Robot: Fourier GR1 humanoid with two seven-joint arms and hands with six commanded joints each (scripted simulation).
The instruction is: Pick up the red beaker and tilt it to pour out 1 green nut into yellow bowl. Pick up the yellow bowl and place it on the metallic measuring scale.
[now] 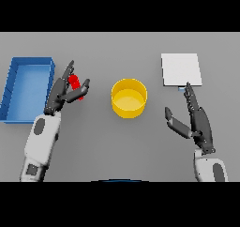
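Observation:
The red beaker (75, 83) stands left of centre on the table, partly hidden behind my left hand (62, 93). That hand is open around it, fingers on its left side and thumb on its right, not closed. The yellow bowl (129, 97) sits in the middle of the table, and I see no nut in it. The metallic measuring scale (181, 69) is a pale square plate at the back right. My right hand (197, 119) is open, fingers straight, just in front of the scale and right of the bowl.
A blue bin (15, 87) lies at the far left, close to my left forearm.

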